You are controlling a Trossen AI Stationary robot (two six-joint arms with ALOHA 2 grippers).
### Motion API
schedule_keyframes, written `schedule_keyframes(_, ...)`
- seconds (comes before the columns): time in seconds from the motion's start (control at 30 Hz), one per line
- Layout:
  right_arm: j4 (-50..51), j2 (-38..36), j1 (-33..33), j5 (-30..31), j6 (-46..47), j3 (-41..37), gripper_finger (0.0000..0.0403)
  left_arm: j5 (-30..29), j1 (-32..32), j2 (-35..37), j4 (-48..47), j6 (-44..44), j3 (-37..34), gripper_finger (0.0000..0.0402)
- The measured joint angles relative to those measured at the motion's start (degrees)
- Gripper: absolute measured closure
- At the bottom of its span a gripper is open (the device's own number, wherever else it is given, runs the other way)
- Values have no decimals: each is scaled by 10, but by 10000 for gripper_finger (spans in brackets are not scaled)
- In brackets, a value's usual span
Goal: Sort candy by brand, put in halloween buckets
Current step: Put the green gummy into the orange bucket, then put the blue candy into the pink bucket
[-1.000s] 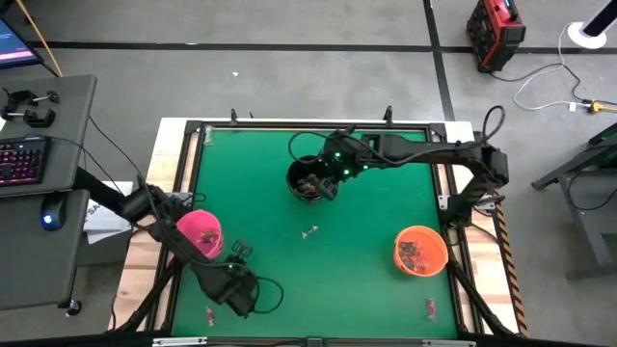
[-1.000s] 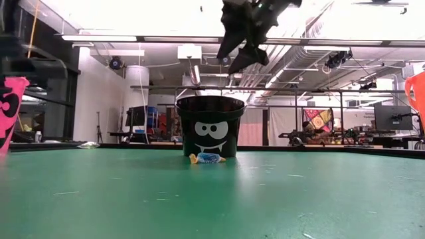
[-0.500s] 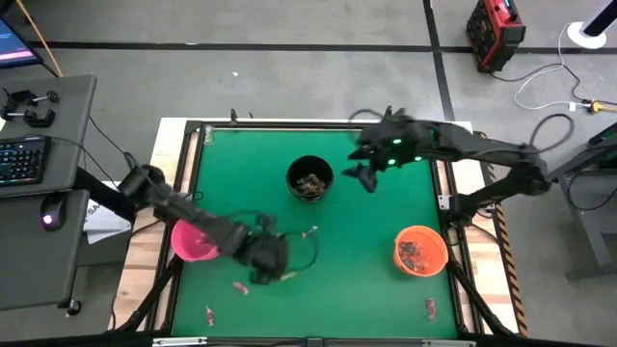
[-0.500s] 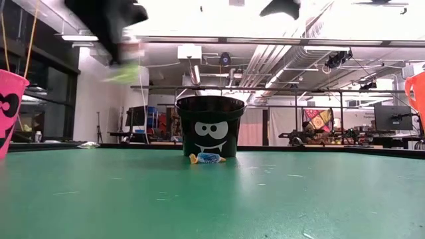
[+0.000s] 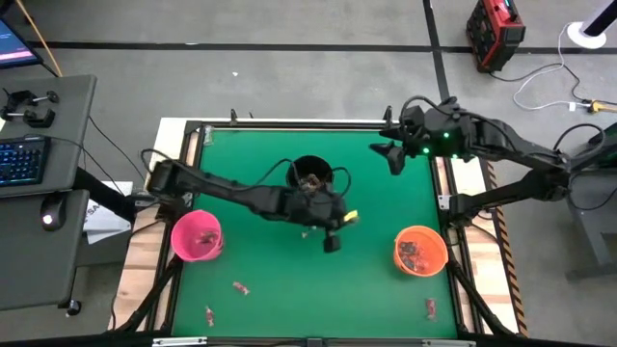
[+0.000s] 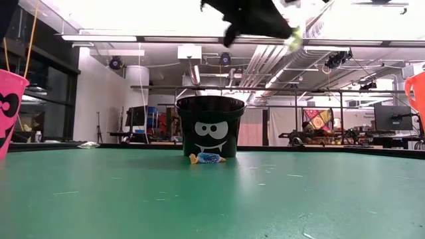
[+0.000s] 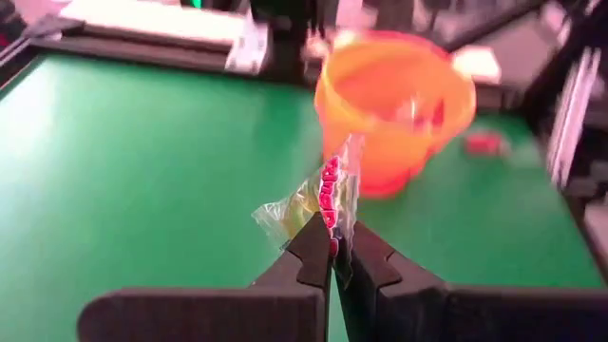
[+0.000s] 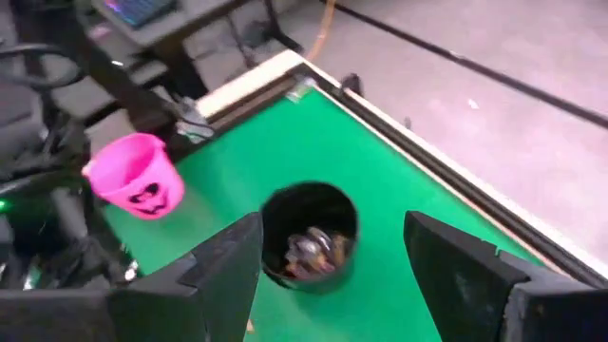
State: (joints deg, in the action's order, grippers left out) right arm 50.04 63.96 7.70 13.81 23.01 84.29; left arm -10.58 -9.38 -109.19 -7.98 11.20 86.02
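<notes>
No brand name is readable on any wrapper. The left gripper point(image 7: 334, 255) is clamped on a yellowish candy point(image 7: 318, 195) with red print, held above the table's middle beside the black bucket point(image 5: 310, 177), the orange bucket point(image 7: 394, 103) beyond. The right gripper point(image 8: 332, 249), fingers spread, hovers at the far right corner.

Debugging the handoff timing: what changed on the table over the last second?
Left claw swung from the near-left edge, by the pink bucket, to mid-table, now shut on a yellowish candy. Right claw pulled back from over the black bucket toward the far-right corner, open. All three buckets, orange bucket included, stayed put.
</notes>
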Motion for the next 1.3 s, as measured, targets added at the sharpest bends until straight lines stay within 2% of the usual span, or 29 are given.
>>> schedule_keyframes(0.17,43,0,0,23,16,0,153,36,8,-79,93,36,46,401)
schedule_keyframes(0.4,50,0,0,29,16,0,153,73,7,-194,141,36,167,401)
schedule_keyframes(0.63,51,0,0,55,31,0,153,89,11,-280,157,15,285,401)
schedule_keyframes(0.77,52,2,0,55,31,0,153,89,11,-311,166,-10,327,401)
schedule_keyframes(0.93,53,2,0,55,36,0,153,89,11,-338,182,-12,338,397)
schedule_keyframes(1.1,53,2,0,53,37,0,153,89,11,-347,181,-17,337,363)
schedule_keyframes(1.3,54,2,0,53,37,0,153,89,10,-347,187,-33,337,286)
